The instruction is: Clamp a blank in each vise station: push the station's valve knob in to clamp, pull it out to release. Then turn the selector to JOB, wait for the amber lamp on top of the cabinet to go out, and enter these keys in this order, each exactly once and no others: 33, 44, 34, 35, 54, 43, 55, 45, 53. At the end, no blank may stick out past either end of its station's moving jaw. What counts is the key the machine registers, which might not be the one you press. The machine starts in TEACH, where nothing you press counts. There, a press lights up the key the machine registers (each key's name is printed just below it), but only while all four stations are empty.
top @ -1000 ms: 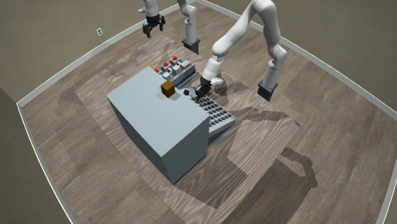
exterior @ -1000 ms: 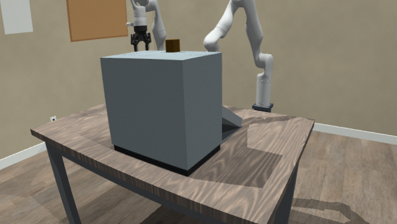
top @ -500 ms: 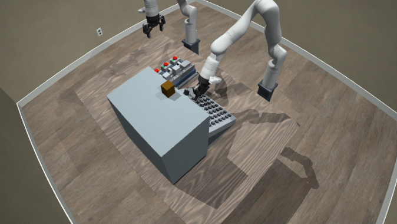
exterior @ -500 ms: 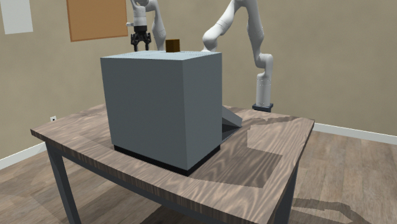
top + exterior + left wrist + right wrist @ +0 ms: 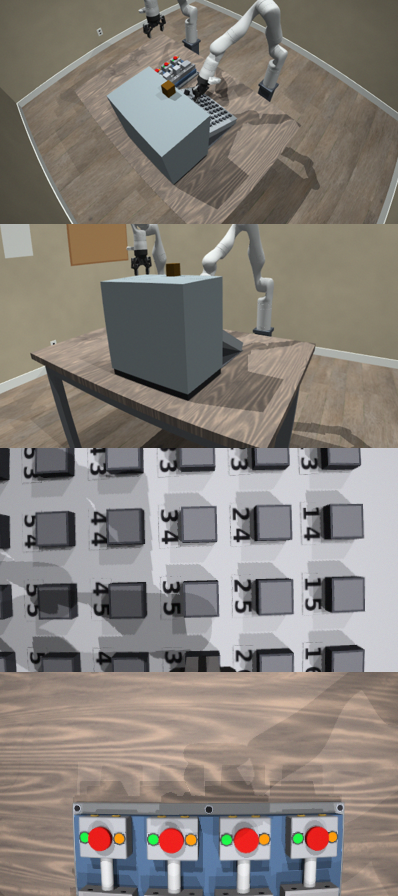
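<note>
My left gripper (image 5: 196,98) (image 5: 202,664) is shut and empty, its tips over a key in the column left of key 25 (image 5: 274,596), just below key 35 (image 5: 201,598). Keys 34 (image 5: 198,524), 44 (image 5: 125,526), 54 (image 5: 55,529), 45 (image 5: 128,600) and 55 (image 5: 57,601) show grey, none lit. My right gripper (image 5: 156,33) (image 5: 142,273) is open and empty, high above the vise stations. Four red valve knobs (image 5: 171,840) (image 5: 166,63) each sit between a green and an orange dot. The lamp (image 5: 168,88) (image 5: 173,269) looks dull dark amber. Blanks and the selector setting cannot be made out.
The tall grey cabinet (image 5: 153,109) (image 5: 147,327) stands in front of the sloping key panel (image 5: 222,125) and hides much of it in the exterior view. The blue vise base (image 5: 210,872) (image 5: 186,77) sits beside the panel on the wooden table (image 5: 254,141) (image 5: 236,412).
</note>
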You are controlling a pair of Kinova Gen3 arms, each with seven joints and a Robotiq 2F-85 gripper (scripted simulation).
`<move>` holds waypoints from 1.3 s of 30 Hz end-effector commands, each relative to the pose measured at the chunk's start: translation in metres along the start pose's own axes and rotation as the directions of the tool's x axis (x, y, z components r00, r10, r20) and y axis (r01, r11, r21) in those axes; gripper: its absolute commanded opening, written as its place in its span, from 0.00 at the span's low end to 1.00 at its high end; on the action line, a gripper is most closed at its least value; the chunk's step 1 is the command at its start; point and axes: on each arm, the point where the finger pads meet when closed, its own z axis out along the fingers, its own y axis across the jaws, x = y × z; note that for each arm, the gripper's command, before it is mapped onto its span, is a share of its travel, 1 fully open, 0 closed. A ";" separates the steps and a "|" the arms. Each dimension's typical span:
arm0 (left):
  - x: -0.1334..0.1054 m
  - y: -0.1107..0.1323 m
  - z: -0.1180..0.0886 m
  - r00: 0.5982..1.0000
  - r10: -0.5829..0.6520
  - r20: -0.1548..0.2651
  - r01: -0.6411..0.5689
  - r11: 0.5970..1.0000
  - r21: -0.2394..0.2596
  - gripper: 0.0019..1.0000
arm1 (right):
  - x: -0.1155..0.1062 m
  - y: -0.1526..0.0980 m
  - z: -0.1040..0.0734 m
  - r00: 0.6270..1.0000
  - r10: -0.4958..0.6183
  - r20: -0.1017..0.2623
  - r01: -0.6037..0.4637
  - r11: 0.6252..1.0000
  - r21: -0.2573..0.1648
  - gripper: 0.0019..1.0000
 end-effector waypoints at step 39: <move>0.018 -0.008 -0.002 1.000 0.000 0.000 0.000 1.000 -0.002 0.10 | 0.000 0.000 -0.001 1.000 0.000 0.000 0.000 1.000 0.002 1.00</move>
